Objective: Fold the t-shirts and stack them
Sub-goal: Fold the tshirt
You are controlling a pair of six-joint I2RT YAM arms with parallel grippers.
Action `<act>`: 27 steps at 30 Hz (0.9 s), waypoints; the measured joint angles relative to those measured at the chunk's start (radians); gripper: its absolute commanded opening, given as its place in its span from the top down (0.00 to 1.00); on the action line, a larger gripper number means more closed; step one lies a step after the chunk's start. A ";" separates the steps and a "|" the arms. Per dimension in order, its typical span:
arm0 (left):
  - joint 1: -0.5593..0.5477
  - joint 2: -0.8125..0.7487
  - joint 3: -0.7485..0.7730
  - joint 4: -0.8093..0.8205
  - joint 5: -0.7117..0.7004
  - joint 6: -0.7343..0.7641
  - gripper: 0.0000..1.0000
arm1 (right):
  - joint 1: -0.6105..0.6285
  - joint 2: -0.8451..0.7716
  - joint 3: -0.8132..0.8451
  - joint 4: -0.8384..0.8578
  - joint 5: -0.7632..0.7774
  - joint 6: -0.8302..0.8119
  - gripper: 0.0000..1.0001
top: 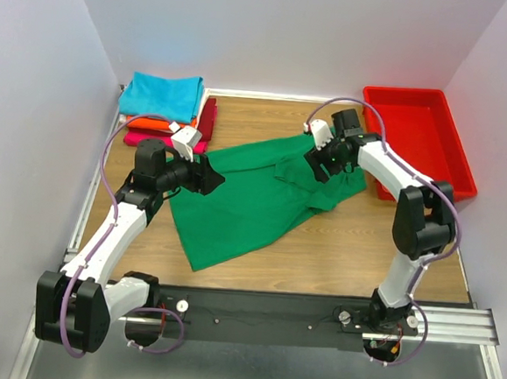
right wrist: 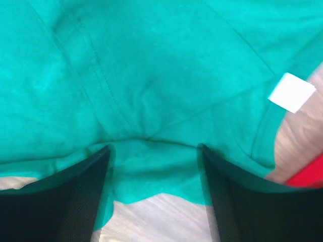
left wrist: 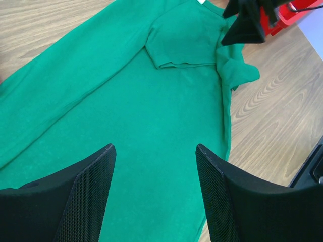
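A green shirt lies spread at a slant across the wooden table, its hem end toward the arms' bases and its collar end toward the red tray. The left gripper hovers at the shirt's left edge, fingers spread wide and holding nothing, with the cloth's body stretching away beneath them. The right gripper hangs over the collar end, its jaws also parted and empty. A rumpled edge of the shirt lies on the table between its fingers, and the white label sits off to their right. One sleeve lies folded onto the shirt's body. At the table's back-left corner sits a stack of folded shirts, turquoise on top, just beyond the green shirt.
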 measured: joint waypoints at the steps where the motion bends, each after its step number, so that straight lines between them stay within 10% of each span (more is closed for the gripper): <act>1: 0.000 0.000 0.000 0.000 0.000 0.000 0.28 | -0.005 -0.026 -0.008 0.003 -0.005 0.001 0.00; 11: 0.000 -0.003 0.000 0.006 0.001 0.000 0.28 | -0.019 -0.418 -0.297 -0.055 -0.165 -0.192 0.05; 27: 0.000 -0.003 0.000 0.007 0.013 0.000 0.28 | 0.038 -0.279 -0.381 -0.052 -0.071 -0.211 0.53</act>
